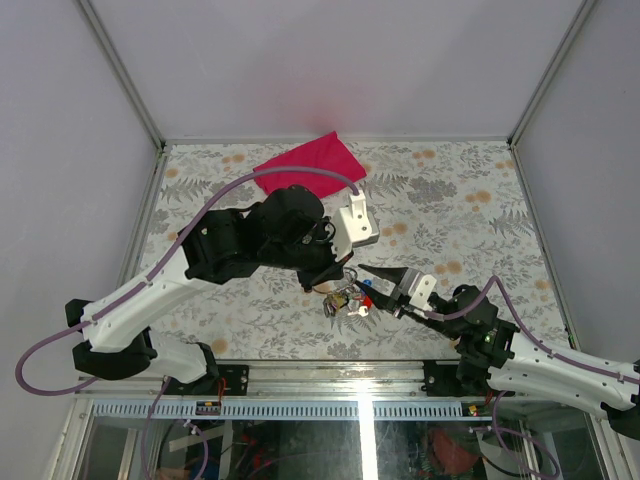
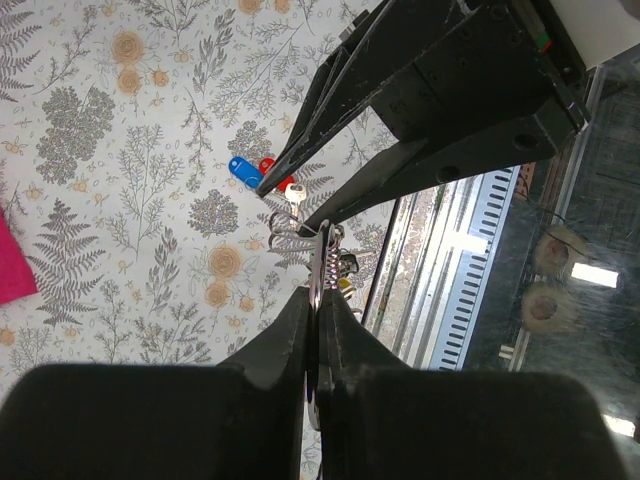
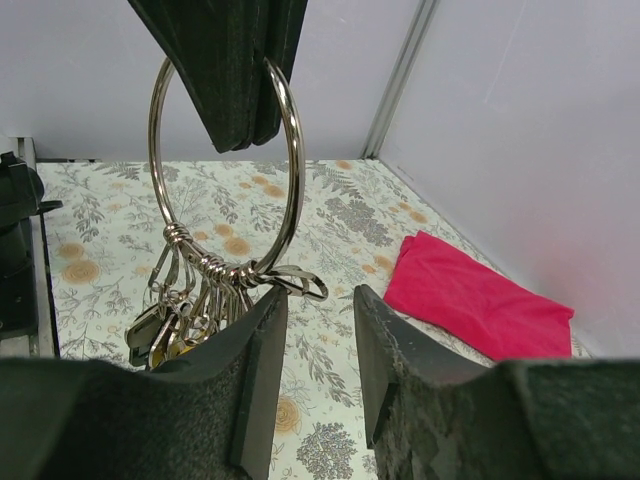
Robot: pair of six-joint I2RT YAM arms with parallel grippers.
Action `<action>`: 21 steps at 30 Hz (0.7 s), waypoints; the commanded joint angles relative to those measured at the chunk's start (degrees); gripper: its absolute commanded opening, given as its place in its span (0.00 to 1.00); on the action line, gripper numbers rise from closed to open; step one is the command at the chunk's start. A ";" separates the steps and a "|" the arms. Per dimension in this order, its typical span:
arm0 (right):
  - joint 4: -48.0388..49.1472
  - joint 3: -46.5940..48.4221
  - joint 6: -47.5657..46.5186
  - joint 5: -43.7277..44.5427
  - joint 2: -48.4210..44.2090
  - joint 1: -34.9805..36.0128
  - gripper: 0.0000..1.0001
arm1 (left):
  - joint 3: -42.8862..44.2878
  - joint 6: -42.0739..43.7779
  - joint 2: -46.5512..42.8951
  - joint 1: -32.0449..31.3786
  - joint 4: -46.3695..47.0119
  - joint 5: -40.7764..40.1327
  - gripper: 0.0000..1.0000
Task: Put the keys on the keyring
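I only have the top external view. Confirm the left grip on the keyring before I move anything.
Observer: Confirmed. In the left wrist view, the left gripper is shut on the keyring, and the ring wire runs edge-on between its fingers.
Operator: Report the right gripper's jaws. From above I can't tell.
Observer: In the right wrist view, the right gripper is open with nothing between its fingers. The ring hangs upright just beyond its tips, and the bunch of keys dangles at the bottom.

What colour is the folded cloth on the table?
The cloth is plain magenta pink, seen best in the right wrist view.
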 commanded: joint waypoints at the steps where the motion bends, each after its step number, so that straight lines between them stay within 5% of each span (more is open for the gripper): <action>1: 4.33 0.07 -0.47 -0.13 0.15 0.25 0.40 | 2.48 0.04 0.15 -0.26 1.12 1.01 0.00; 17: 2.21 0.75 -0.23 -4.57 1.25 0.25 0.38 | 3.18 -0.09 0.77 -0.60 0.81 0.87 0.00; 21: 1.95 0.73 -0.08 -4.24 1.01 0.24 0.29 | 3.18 -0.13 0.84 -0.71 0.81 0.82 0.00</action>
